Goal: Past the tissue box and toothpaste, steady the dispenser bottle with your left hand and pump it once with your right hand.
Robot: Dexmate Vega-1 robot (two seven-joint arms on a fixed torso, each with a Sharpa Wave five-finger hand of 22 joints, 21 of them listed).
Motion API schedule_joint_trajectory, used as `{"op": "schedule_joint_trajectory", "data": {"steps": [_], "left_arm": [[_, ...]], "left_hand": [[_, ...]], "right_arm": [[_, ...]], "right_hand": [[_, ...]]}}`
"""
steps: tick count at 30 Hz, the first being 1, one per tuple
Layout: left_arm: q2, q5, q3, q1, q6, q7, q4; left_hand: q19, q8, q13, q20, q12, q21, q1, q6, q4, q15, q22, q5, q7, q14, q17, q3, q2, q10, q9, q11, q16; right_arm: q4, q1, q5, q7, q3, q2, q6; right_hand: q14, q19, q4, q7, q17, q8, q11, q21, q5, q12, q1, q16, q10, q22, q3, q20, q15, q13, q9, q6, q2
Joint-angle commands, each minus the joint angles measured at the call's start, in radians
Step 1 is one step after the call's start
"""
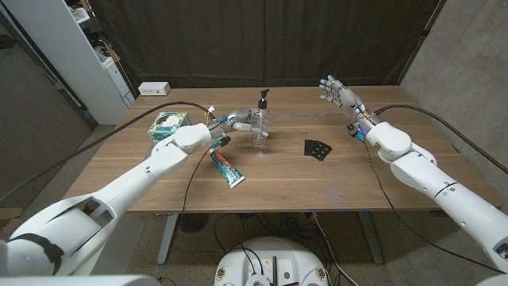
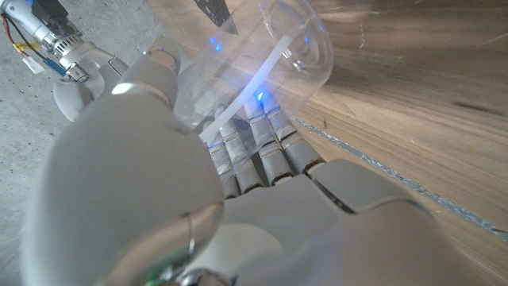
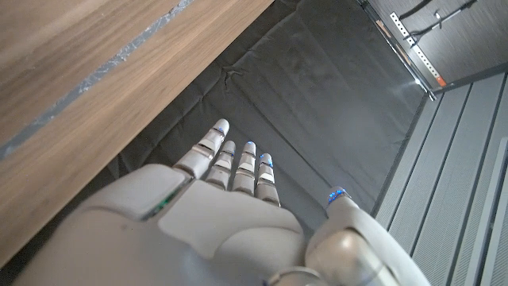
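Your left robot hand (image 2: 159,183) looks like smooth, glossy pale plastic with metal-looking finger segments. It presses against a dispenser bottle (image 1: 260,127) of clear, shiny plastic. The surface (image 1: 341,179) is matt brown wood with visible grain. The toothpaste (image 1: 227,168) tube looks glossy. The curtain (image 3: 317,95) is dark, matt cloth.

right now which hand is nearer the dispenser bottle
Left. The left hand is against the dispenser bottle, fingers around its clear body; the right hand is raised well off to the bottle's right, open.

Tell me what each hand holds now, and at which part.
The left hand holds the dispenser bottle by its clear body. The right hand holds nothing.
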Motion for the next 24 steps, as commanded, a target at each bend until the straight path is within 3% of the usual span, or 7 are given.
{"op": "schedule_joint_trajectory", "data": {"steps": [1, 15, 24], "left_arm": [[-0.067, 0.018, 0.035, -0.056, -0.056, -0.025, 0.098], [-0.129, 0.052, 0.070, -0.093, -0.103, -0.018, 0.167], [-0.148, 0.070, 0.085, -0.095, -0.100, -0.001, 0.165]], "left_hand": [[-0.001, -0.004, -0.005, -0.064, -0.007, 0.007, 0.044, 0.015, 0.008, -0.195, 0.004, 0.007, 0.005, 0.022, -0.001, 0.011, 0.067, 0.027, -0.001, -0.026, -0.007], [0.007, -0.002, -0.031, -0.067, -0.020, 0.026, 0.048, 0.045, 0.005, -0.196, 0.005, 0.010, 0.005, 0.051, -0.014, 0.019, 0.070, 0.055, -0.016, -0.024, -0.025], [0.019, -0.001, -0.050, -0.071, -0.029, 0.042, 0.059, 0.065, 0.001, -0.199, 0.004, 0.012, 0.003, 0.076, -0.019, 0.024, 0.071, 0.079, -0.028, -0.026, -0.032]], "right_arm": [[-0.126, -0.040, -0.122, -0.078, 0.019, -0.064, -0.044], [-0.306, -0.119, -0.339, -0.205, 0.064, -0.136, -0.146], [-0.383, -0.161, -0.376, -0.209, 0.103, -0.161, -0.192]], "right_hand": [[0.007, 0.004, -0.004, 0.003, 0.000, 0.005, -0.002, 0.010, -0.002, 0.004, 0.006, 0.007, 0.005, 0.004, 0.003, 0.000, -0.005, 0.000, 0.003, 0.012, 0.008], [0.006, 0.010, -0.008, 0.009, -0.002, -0.004, -0.005, 0.010, -0.004, -0.003, 0.005, 0.007, -0.010, 0.003, 0.006, -0.012, -0.016, -0.003, 0.002, -0.011, 0.009], [0.010, 0.013, -0.006, 0.005, -0.003, 0.001, -0.007, 0.010, -0.005, 0.001, 0.002, 0.009, 0.002, 0.003, 0.010, -0.014, -0.018, -0.004, 0.001, 0.000, 0.013]]}}
